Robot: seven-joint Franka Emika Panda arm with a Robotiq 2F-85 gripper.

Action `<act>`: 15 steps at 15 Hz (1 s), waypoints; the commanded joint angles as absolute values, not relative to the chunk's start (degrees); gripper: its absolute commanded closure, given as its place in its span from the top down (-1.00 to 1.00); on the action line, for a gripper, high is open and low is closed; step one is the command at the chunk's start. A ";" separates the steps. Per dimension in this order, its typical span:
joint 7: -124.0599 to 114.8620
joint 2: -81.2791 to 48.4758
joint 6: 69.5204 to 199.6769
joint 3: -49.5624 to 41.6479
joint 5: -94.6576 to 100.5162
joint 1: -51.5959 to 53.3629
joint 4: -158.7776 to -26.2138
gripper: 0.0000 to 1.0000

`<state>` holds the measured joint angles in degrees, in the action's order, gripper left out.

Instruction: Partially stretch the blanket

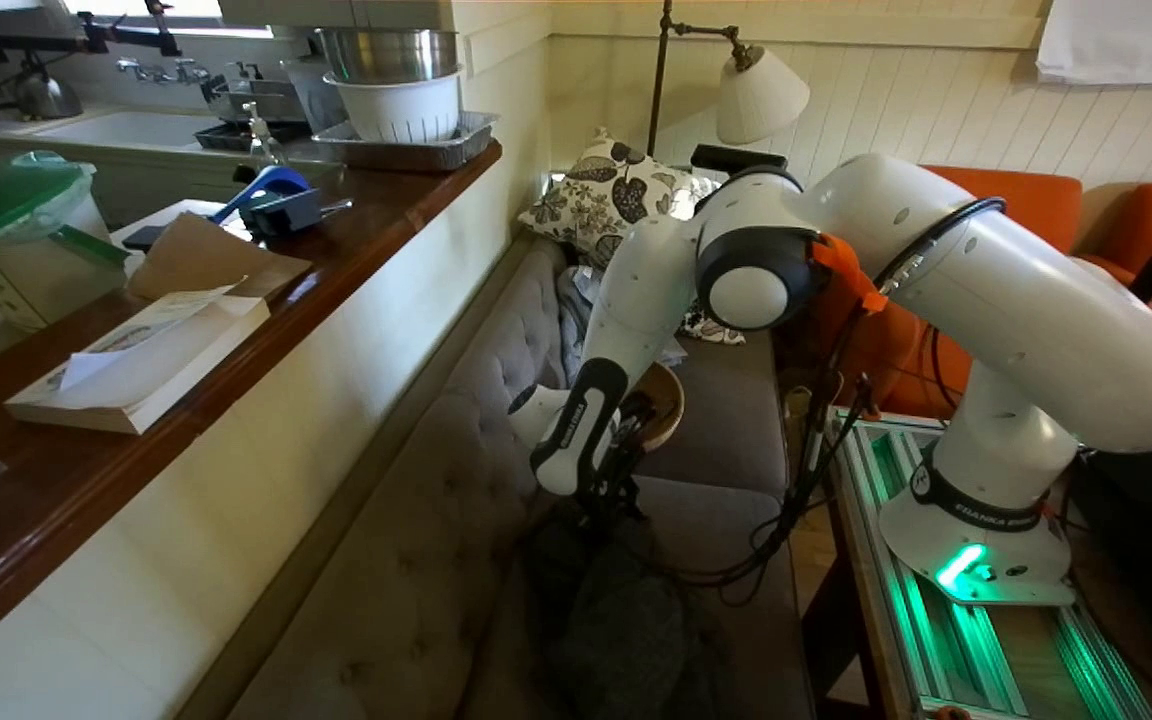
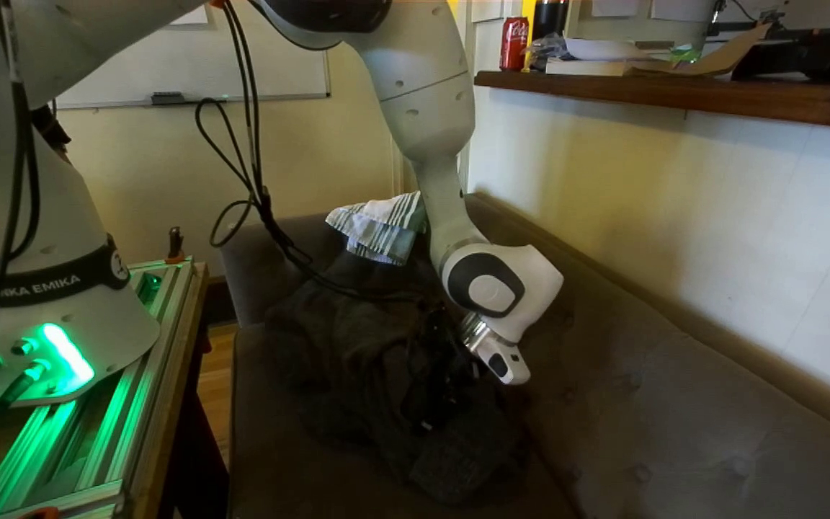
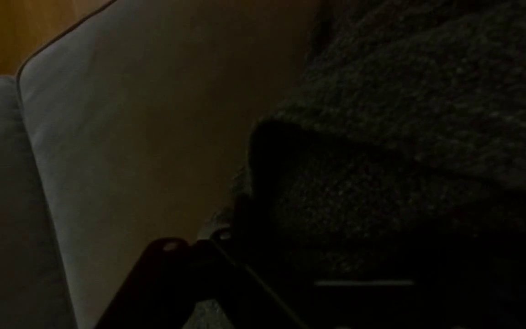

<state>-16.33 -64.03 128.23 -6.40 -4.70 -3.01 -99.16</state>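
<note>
Blanket [image 1: 626, 640], one: rumpled on the sofa [image 1: 726, 410]; little visibly spread, most stretching seems yet to do. Gripper [image 2: 429, 414], one: down at the blanket; mostly open and closing, nothing held yet.

A red can [image 2: 514, 45] stands on a wooden ledge [image 2: 674, 95], upper right, while a striped cloth [image 2: 382, 229] near center lies on a couch [image 2: 674, 411] in an exterior view.
</note>
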 commanded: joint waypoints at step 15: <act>-17.26 -66.20 124.12 -4.30 -17.18 -9.80 -93.34 -1.00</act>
<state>-16.88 -65.32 123.01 -3.71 -15.05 -8.64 -96.02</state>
